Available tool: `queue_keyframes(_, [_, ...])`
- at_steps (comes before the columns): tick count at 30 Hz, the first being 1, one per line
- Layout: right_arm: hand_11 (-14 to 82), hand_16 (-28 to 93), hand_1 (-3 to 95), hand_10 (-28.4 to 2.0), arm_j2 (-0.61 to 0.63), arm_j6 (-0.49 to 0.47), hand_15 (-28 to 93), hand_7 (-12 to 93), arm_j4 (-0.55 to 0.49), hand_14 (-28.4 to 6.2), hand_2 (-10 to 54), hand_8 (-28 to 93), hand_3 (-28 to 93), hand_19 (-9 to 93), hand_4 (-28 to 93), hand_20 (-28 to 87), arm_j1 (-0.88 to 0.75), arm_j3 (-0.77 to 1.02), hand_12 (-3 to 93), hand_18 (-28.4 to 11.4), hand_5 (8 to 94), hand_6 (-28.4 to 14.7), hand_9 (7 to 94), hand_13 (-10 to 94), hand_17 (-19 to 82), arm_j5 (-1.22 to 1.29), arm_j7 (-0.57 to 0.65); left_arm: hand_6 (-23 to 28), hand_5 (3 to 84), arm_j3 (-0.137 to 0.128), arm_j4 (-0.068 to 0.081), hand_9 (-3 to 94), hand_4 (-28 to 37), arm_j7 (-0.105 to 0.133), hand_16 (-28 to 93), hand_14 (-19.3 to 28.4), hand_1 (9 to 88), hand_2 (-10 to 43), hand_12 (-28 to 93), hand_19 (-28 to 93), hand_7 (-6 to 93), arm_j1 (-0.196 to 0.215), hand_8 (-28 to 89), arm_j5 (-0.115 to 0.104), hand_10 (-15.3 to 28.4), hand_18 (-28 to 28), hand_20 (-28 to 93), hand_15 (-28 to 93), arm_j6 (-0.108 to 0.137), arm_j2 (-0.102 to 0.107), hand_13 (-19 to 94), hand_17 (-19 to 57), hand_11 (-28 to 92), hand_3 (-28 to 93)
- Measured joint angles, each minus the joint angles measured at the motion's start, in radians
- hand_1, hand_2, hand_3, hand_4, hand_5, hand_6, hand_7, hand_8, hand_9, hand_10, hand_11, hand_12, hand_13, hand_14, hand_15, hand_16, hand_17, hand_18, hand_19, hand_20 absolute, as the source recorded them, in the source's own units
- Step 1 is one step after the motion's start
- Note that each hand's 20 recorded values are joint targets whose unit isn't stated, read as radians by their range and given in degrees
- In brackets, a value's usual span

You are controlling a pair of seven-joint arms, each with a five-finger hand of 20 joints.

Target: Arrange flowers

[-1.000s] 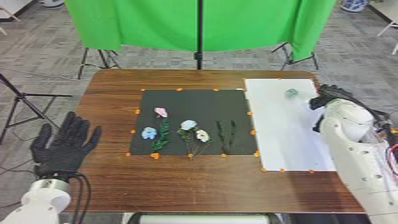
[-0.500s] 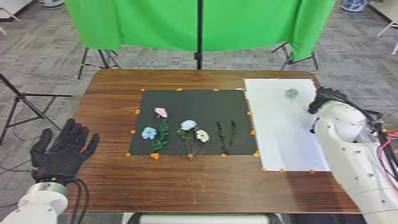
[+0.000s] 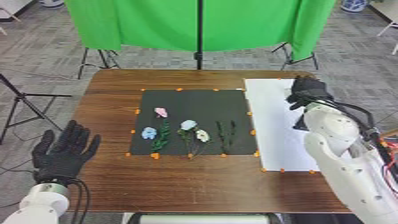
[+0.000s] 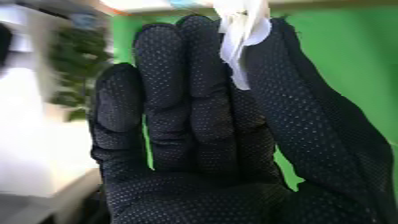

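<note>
In the head view my right hand (image 3: 309,92) is over the far part of the white sheet (image 3: 271,130), hiding most of a small pale glass vessel; whether they touch I cannot tell. The right wrist view has that hand (image 4: 195,120) with long straight fingers, a crumpled white strip (image 4: 244,30) between thumb and fingers near the tips. My open left hand (image 3: 64,155) is at the table's left edge. On the black mat (image 3: 191,100) lie a pink flower (image 3: 161,112), a blue one (image 3: 149,133), a pale blue-white one (image 3: 188,125), a cream one (image 3: 202,136) and green stems (image 3: 224,137).
Orange tabs (image 3: 252,132) hold down the edges of the mat and sheet on the brown table (image 3: 195,185). Behind the table stand a green backdrop (image 3: 142,25) and its tripods. My right forearm (image 3: 342,155) crosses the right side of the table.
My right hand has moved inward from the table's right edge, over the far part of the white sheet, and now covers most of the glass vessel. The flowers have stayed put.
</note>
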Motion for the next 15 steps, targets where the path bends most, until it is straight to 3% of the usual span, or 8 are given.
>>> queue_keyframes(5, [12.7,43,58.9,-10.5,0.003,0.001,43,36,-0.110,-6.0,-9.5,3,71,80,-28,36,-0.009,-0.054,44.5,-23.1,78.1,-1.1,85.8,71,33,0.004,-0.096,9.3,52.8,0.000,0.002,47.5,-28.3,-0.003,-6,19.1,27.3,12.9,17,46,20.5,-0.011,-11,0.003,16.8,18.0,25,63,0.000,0.001,34,-4.7,37,78])
queue_keyframes(10, [12.5,43,59.0,-10.5,-0.022,-0.013,43,36,-0.133,-6.0,-9.5,4,71,80,-28,36,-0.006,-0.126,44.3,-23.1,77.8,-1.1,85.4,71,33,-0.034,-0.174,9.7,53.1,-0.007,0.002,47.2,-28.3,-0.007,-6,19.6,27.3,13.8,17,46,21.0,-0.025,-10,0.021,17.1,18.5,25,63,0.005,0.001,34,-4.8,37,77])
queue_keyframes(12, [12.6,43,59.1,-10.4,-0.026,-0.017,43,36,-0.128,-6.0,-9.5,4,70,80,-28,36,-0.001,-0.163,44.3,-23.1,77.7,-1.1,85.3,71,33,-0.086,-0.205,9.9,53.4,-0.017,0.001,47.1,-28.3,-0.020,-6,19.8,27.4,14.0,17,46,21.2,-0.029,-10,0.047,17.3,18.7,25,63,0.012,0.001,33,-4.9,37,77])
queue_keyframes(15, [12.4,43,59.5,-10.4,-0.031,-0.013,43,36,-0.112,-6.0,-9.5,3,70,80,-28,36,0.008,-0.210,44.0,-22.8,77.7,-1.2,85.2,71,32,-0.197,-0.277,10.0,53.9,-0.027,-0.001,47.3,-28.3,-0.033,-6,20.0,27.6,14.8,17,46,21.8,-0.031,-10,0.117,17.4,18.8,25,63,0.024,0.001,34,-4.9,38,77])
